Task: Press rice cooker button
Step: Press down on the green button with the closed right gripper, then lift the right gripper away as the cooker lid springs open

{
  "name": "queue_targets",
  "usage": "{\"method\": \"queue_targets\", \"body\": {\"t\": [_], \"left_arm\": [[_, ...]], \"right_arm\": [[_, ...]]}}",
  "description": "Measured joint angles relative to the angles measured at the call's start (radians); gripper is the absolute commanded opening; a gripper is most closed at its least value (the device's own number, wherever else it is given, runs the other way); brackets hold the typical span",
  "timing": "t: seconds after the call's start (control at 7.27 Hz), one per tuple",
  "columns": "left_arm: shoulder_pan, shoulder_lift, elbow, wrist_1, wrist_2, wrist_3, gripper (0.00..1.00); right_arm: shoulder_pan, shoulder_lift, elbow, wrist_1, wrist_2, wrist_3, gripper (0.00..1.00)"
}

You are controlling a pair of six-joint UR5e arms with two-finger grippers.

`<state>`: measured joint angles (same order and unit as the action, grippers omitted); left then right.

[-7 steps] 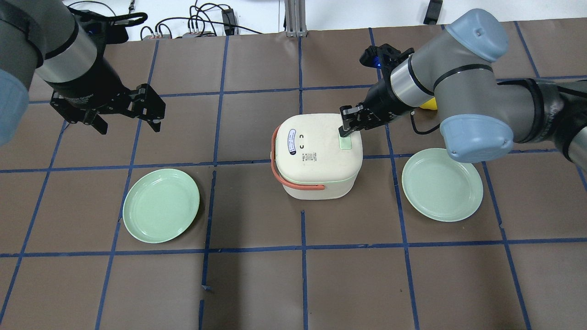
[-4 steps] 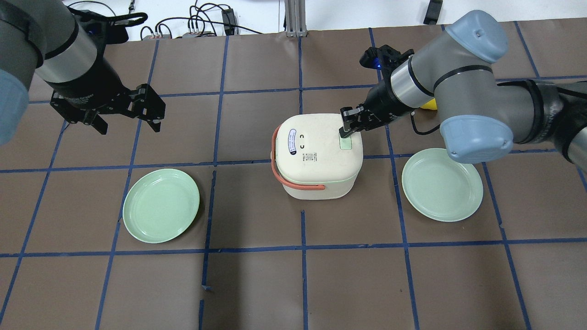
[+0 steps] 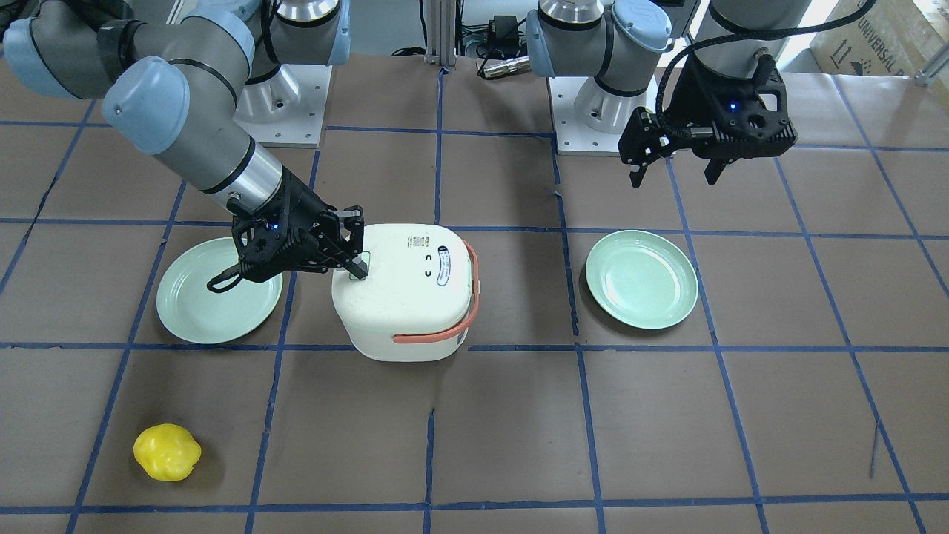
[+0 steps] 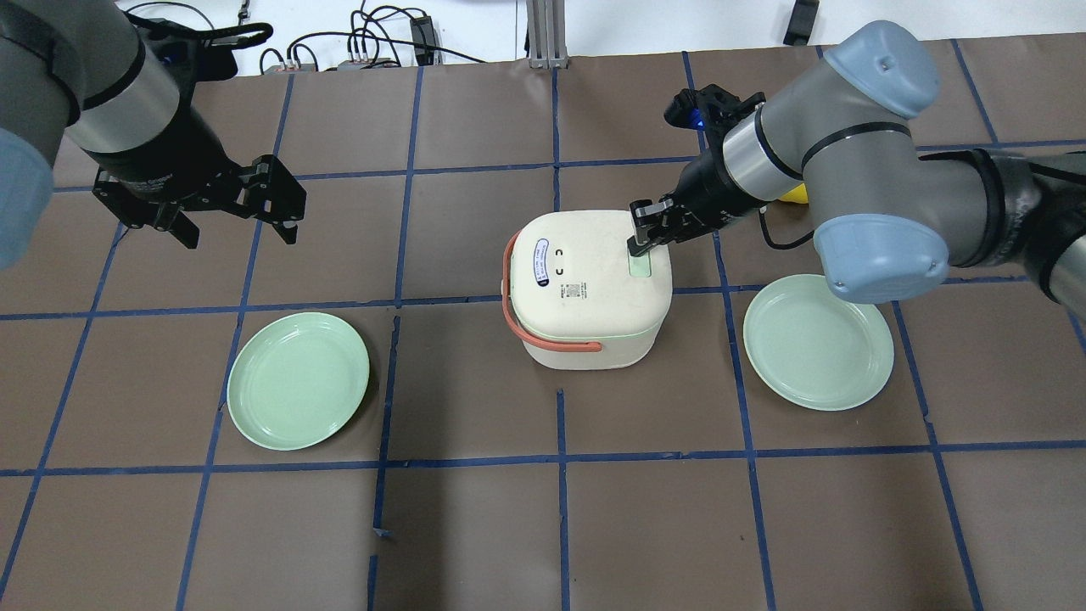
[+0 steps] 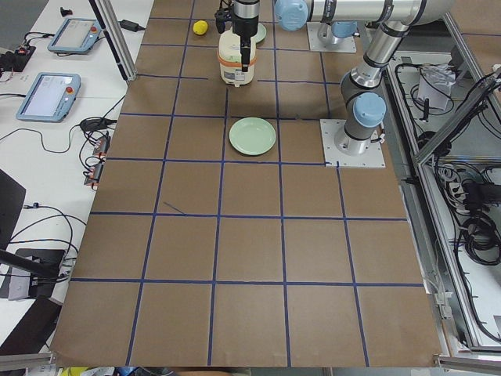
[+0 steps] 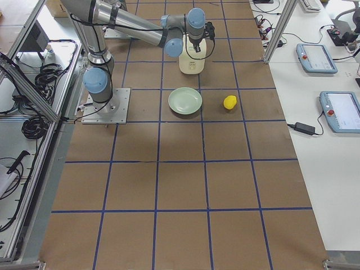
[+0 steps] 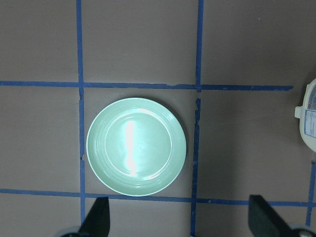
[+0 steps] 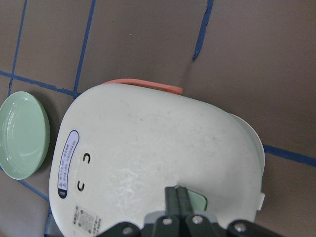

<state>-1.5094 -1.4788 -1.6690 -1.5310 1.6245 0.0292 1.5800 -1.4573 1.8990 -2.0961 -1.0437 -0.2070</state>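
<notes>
The front view showed a whole yellow lump (image 3: 167, 452) lying by itself on the brown desk (image 3: 667, 445), well apart from the rest. In the overhead view only a small yellow bit peeked out from behind the right arm.

The right wrist view showed best what the right tool (image 8: 180, 196) was doing. Its two fingers were pressed together with no gap and held nothing. Their tip sat over the pale green button (image 8: 199, 201) and hid most of it. In the overhead view more of the button showed, near the right edge of the lid. There the dark tip was at the button's far end and seemed to touch it.

The rice cooker (image 4: 590, 288) stood upright in the middle of the desk, between two green plates. Its orange handle (image 4: 509, 310) was folded down around the side away from the button.

The left wrist view looked straight down on the left plate (image 7: 136, 146). It also caught a sliver of the cooker at its right edge. The left tool (image 4: 237, 222) hung in the air with its fingers spread wide. It held nothing and touched nothing. The right plate (image 4: 818, 341) lay just beside the cooker, partly under the right arm.
</notes>
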Motion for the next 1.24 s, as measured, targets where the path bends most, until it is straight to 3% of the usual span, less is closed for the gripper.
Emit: {"method": "queue_targets", "body": {"t": [0.96, 1.1, 1.24], "left_arm": [[0.0, 0.0, 0.0, 0.0, 0.0, 0.0, 1.0], [0.0, 0.0, 0.0, 0.0, 0.0, 0.0, 1.0], [0.0, 0.0, 0.0, 0.0, 0.0, 0.0, 1.0]], "right_arm": [[0.001, -0.004, 0.003, 0.0, 0.0, -0.01, 0.05], [0.002, -0.016, 0.0, 0.01, -0.003, -0.006, 0.09], [0.004, -0.04, -0.004, 0.037, -0.005, -0.001, 0.2]]}}
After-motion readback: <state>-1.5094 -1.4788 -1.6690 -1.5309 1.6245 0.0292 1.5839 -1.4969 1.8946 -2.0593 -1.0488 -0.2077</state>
